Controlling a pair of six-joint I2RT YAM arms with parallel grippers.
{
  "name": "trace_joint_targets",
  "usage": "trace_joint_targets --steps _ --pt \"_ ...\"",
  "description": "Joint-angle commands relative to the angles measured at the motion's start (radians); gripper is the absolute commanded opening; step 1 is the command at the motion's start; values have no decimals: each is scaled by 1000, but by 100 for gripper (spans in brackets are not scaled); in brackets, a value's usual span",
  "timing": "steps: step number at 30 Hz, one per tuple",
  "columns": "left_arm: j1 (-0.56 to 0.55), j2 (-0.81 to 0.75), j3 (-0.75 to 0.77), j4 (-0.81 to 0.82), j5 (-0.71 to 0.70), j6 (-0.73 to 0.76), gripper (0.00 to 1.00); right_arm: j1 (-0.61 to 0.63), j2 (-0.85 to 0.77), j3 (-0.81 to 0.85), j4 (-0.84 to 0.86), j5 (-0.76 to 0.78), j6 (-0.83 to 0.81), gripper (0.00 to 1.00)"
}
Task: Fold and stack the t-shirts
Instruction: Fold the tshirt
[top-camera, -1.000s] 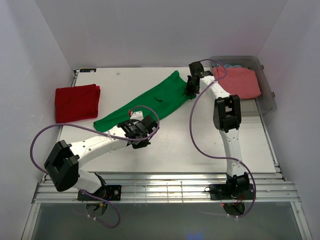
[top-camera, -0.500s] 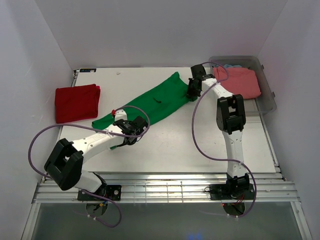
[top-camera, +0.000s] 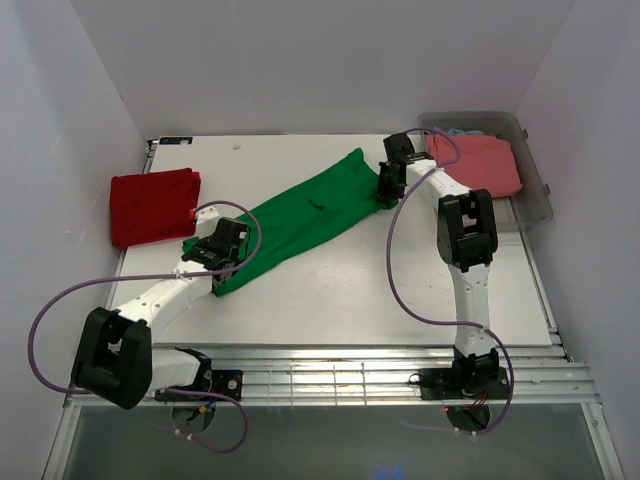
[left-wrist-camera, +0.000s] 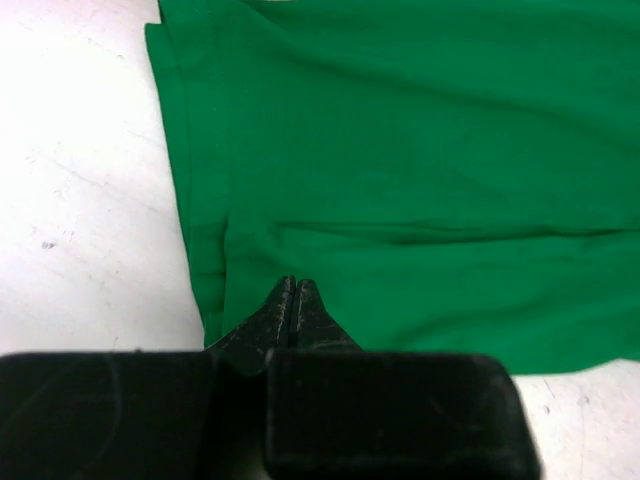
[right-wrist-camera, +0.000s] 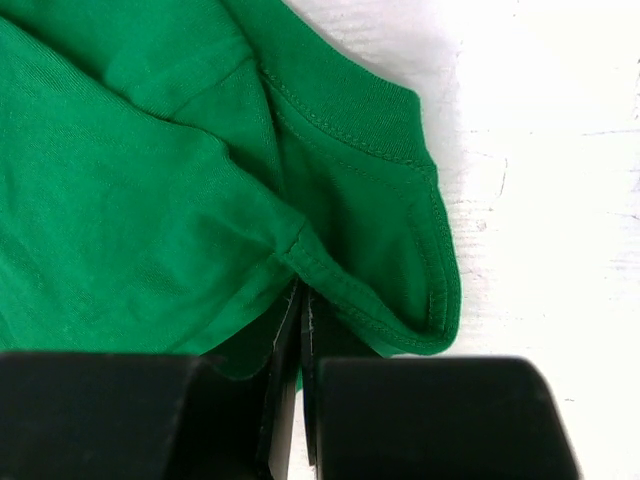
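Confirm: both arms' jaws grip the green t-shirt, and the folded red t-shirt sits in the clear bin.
No: the top view shows the folded red t-shirt on the table at left, outside the clear bin. Only the right arm's jaws grip the green t-shirt.

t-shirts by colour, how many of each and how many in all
green t-shirt: 1
red t-shirt: 1
salmon-pink t-shirt: 1
light blue t-shirt: 1 (only a sliver shows)
total: 4

Left pincer (left-wrist-camera: 295, 290) farther left, nearer red t-shirt (top-camera: 152, 205).
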Motion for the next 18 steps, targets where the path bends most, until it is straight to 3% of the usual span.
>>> trace_joint_targets --steps 1,10,18 --pt "55 57 -2 104 105 65 0 -2 -42 -25 -44 20 -29 8" --pt "81 258 35 67 132 40 0 -2 -47 -29 -48 20 -24 8" --pt "62 431 112 -78 209 21 0 -2 -41 7 -71 48 -21 8"
